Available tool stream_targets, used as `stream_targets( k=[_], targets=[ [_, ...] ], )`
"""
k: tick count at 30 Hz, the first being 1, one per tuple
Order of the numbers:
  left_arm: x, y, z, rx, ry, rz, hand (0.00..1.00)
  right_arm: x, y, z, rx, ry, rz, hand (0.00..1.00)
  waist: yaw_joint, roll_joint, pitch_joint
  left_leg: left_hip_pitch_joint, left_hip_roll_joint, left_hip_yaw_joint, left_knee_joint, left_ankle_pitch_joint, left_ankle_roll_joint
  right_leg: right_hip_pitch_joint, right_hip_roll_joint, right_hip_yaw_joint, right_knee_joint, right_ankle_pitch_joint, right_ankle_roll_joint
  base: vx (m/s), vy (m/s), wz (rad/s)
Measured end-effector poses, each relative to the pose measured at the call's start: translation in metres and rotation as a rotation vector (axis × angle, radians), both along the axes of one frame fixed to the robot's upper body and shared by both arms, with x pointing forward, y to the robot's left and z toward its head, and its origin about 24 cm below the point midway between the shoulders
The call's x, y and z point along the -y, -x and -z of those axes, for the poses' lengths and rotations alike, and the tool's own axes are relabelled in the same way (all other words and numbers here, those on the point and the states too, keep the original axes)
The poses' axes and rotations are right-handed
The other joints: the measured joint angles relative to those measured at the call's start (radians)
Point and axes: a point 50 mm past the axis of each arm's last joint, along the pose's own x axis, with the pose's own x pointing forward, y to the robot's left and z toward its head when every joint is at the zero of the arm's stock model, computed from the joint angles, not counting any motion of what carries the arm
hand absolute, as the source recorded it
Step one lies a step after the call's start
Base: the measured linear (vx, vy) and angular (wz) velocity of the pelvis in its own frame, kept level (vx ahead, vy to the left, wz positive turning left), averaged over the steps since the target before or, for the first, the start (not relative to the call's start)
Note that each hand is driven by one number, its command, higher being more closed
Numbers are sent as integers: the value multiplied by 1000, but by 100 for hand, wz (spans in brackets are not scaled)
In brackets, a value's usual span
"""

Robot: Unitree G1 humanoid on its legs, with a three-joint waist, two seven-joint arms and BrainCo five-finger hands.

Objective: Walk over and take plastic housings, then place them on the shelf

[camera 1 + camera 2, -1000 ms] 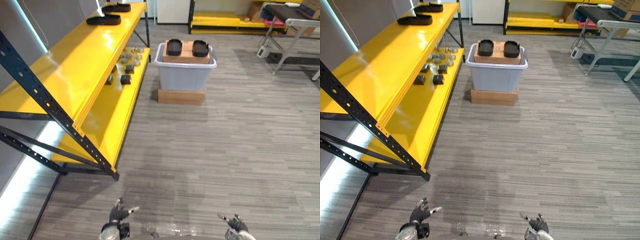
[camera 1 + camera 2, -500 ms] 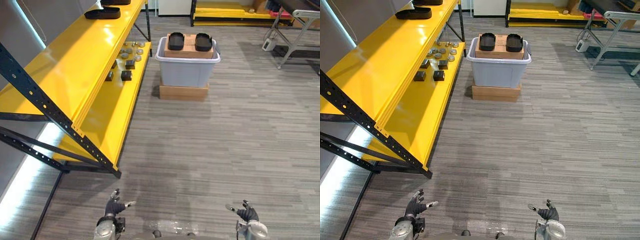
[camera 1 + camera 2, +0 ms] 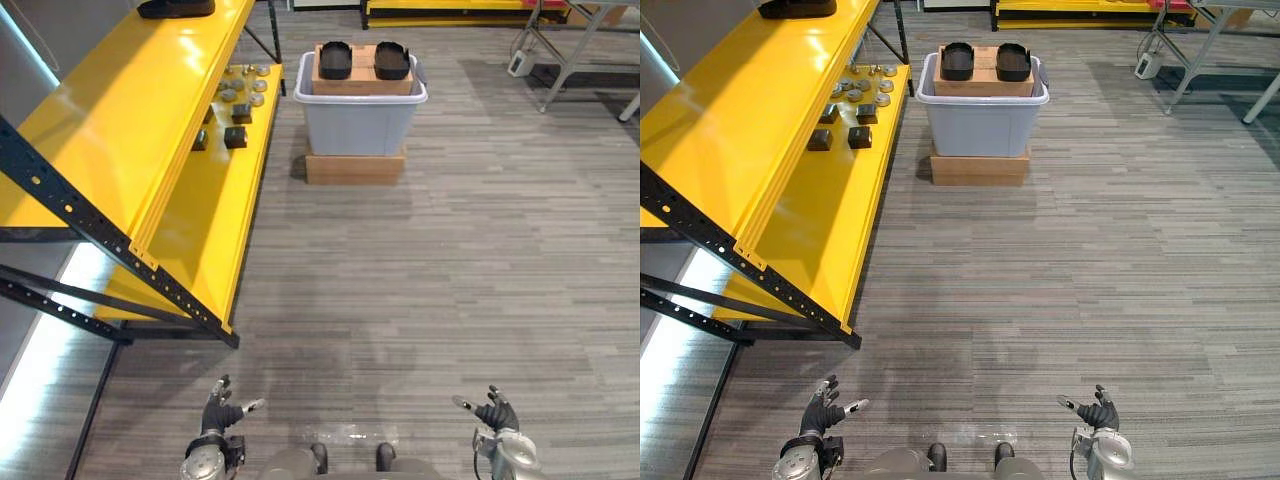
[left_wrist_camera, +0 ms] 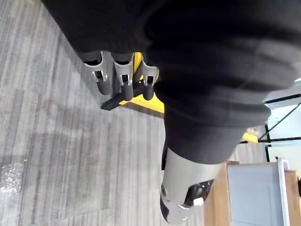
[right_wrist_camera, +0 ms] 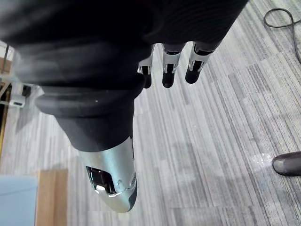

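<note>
Two black plastic housings (image 3: 335, 60) (image 3: 392, 60) lie side by side on a cardboard box (image 3: 362, 80) set in a grey bin (image 3: 360, 112), far ahead across the floor. A third black housing (image 3: 176, 8) rests on the top level of the yellow shelf (image 3: 130, 110) at the left. My left hand (image 3: 218, 410) hangs low at the near left, open and holding nothing, its fingers (image 4: 123, 82) straight. At the near right my right hand (image 3: 492, 412) is open too, its fingers (image 5: 169, 68) relaxed over bare floor.
The bin stands on a flat cardboard box (image 3: 355, 168). Several small dark and round parts (image 3: 235, 100) lie on the shelf's lower level (image 3: 215, 220). A black shelf post (image 3: 120, 262) slants near me. A metal-legged table (image 3: 570, 50) stands at the back right.
The whole picture has shifted, so the camera has moved; the bin now shows higher and slightly left. Both hands stay low and open.
</note>
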Motion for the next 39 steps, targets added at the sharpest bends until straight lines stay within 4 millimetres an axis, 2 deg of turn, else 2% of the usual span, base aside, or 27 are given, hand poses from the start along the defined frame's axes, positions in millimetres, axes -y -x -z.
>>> stream_targets(
  k=[2, 4, 7, 8, 9, 10, 11, 12, 13, 15, 16, 17, 19, 21, 23, 25, 26, 28, 29, 30, 31, 32, 35, 36, 37, 38, 39],
  targets=[
    [0, 0, 0, 2, 2, -3, 0, -2, 4, 2, -11, -11, 4, 0, 2, -1, 7, 62, 0, -1, -4, -32, 1, -39, -33, -81, 100, -38, -24, 369, 27, 5],
    [0, 0, 0, 1, 3, -2, 0, -2, -1, 0, 4, -12, 5, 0, 1, -12, 7, 109, 8, -10, -21, -59, -4, -93, -52, -150, 80, -56, -41, 450, -21, 9],
    [3, -13, -4, 35, 13, 0, 0, 1, -19, -8, 52, -2, -6, 0, -8, 23, 27, 170, 91, -34, -79, -87, -43, -244, 17, -205, -100, 12, -56, 556, -95, 19],
    [6, -21, -7, 56, 19, 3, 0, 3, -25, -12, 68, 8, -13, 0, -13, 29, 38, 210, 123, -40, -108, -79, -73, -277, 55, -206, -232, 110, -69, 652, -174, 29],
    [1, -23, -9, 62, -1, 3, 0, 3, -27, -13, 69, 17, -26, 0, -20, 18, 39, 242, 123, -67, -123, -68, -102, -285, 64, -190, -382, 238, -87, 676, -203, 37],
    [-1, -22, -9, 59, -9, -4, 0, 4, -27, -14, 69, 24, -31, 0, -30, 3, 36, 266, 122, -87, -119, -70, -109, -281, 63, -189, -417, 338, -117, 704, -245, 32],
    [7, -25, -7, 61, 14, -9, 0, 14, -31, -19, 76, 54, -31, 0, -40, 53, 36, 285, 164, -119, -95, -68, -130, -291, 85, -214, -332, 393, -194, 699, -261, 30],
    [10, -36, -12, 92, 19, 0, 0, 15, -42, -26, 115, 67, -29, 0, -53, 58, 39, 258, 173, -133, -47, 8, -206, -316, 78, -227, -251, 321, -213, 695, -258, 15],
    [10, -37, -13, 101, 20, 0, 0, 14, -46, -27, 124, 67, -31, 0, -51, 58, 39, 255, 170, -139, -30, 60, -208, -311, 81, -234, -233, 294, -222, 702, -283, 8],
    [10, -34, -10, 89, 25, -11, 0, 9, -53, -32, 147, 74, -68, 0, -47, 56, 41, 177, 159, -146, 224, 332, -180, -168, 113, -244, -293, 208, -241, 711, -281, -4],
    [8, -32, -10, 85, 24, -18, 0, 5, -54, -31, 147, 70, -81, 0, -48, 54, 42, 138, 167, -144, 334, 331, -178, -114, 135, -235, -342, 196, -240, 689, -251, -11],
    [4, -29, -8, 76, 21, -36, 0, -3, -56, -29, 147, 58, -106, 0, -39, 53, 47, 48, 198, -119, 571, 283, -149, 0, 181, -222, -435, 195, -244, 531, -184, -14],
    [1, -27, -8, 70, 20, -47, 0, -11, -56, -27, 146, 46, -127, 0, -7, 37, 60, -75, 230, -61, 791, 201, -95, 156, 224, -193, -538, 190, -255, 683, -222, -32],
    [2, -27, -8, 72, 25, -49, 0, -13, -62, -29, 160, 44, -129, 0, 23, 20, 67, -210, 197, -19, 805, 130, -76, 258, 228, -152, -612, 188, -259, 502, -125, -41],
    [3, -24, -7, 69, 32, -57, 0, -13, -72, -33, 175, 43, -130, 0, 40, 13, 80, -341, 119, 0, 589, 86, -82, 331, 212, -105, -669, 171, -261, 492, -7, -51],
    [5, -25, -7, 71, 41, -61, 0, -12, -74, -33, 177, 42, -121, 0, 58, 8, 91, -377, 60, 7, 251, 113, -111, 382, 186, -79, -692, 140, -239, 488, 46, -43],
    [9, -22, -5, 64, 56, -68, 0, -8, -71, -31, 166, 40, -97, 0, 62, 23, 92, -372, 44, 19, -40, 208, -128, 428, 185, -67, -709, 108, -222, 465, 92, -30],
    [11, -19, -3, 55, 61, -74, 0, -9, -67, -27, 144, 35, -87, 0, 70, 26, 89, -357, 34, 26, -122, 352, -99, 472, 177, -44, -714, 68, -189, 510, 116, -37],
    [11, -16, -1, 46, 65, -80, 0, -11, -65, -26, 138, 31, -89, 0, 82, 13, 81, -345, 16, 34, -113, 423, -28, 494, 153, -31, -698, 41, -155, 610, 136, -32],
    [13, -19, -2, 55, 70, -79, 0, -12, -63, -24, 133, 29, -87, 0, 85, -10, 74, -345, -3, 53, -83, 386, -9, 470, 121, -28, -635, 18, -125, 625, 131, -21],
    [14, -20, -2, 57, 75, -78, 0, -12, -62, -24, 129, 30, -85, 0, 85, -10, 74, -344, -6, 60, -68, 366, -2, 451, 115, -27, -584, 13, -117, 610, 138, -16],
    [15, -20, -2, 56, 78, -78, 0, -13, -59, -22, 124, 21, -76, 0, 87, -13, 75, -320, -9, 74, -40, 315, 11, 409, 98, -29, -437, -2, -88, 687, 168, -13],
    [13, -17, -1, 43, 67, -69, 0, -18, -43, -13, 92, -2, -61, 0, 80, -24, 74, -183, -39, 66, 13, 191, 34, 241, 29, -33, 150, 40, 58, 562, 130, 2],
    [12, -18, -2, 46, 64, -64, 0, -19, -40, -11, 85, -7, -61, 0, 78, -23, 74, -152, -44, 60, 19, 172, 38, 206, 14, -39, 248, 36, 48, 641, 109, 21],
    [12, -19, -2, 50, 63, -64, 0, -21, -34, -9, 78, -17, -62, 0, 71, -22, 73, -88, -47, 41, 15, 145, 40, 140, -23, -74, 369, 16, 7, 478, 61, 33],
    [13, -19, -3, 54, 64, -65, 0, -24, -31, -7, 76, -27, -63, 0, 57, -22, 73, -29, -38, 19, -9, 127, 39, 84, -49, -116, 393, -8, -36, 457, 48, 32],
    [12, -20, -4, 57, 65, -66, 0, -26, -29, -7, 73, -33, -62, 0, 56, -22, 73, 0, -33, 11, -24, 118, 39, 54, -57, -128, 381, -19, -51, 423, 22, 33]
  ],
)
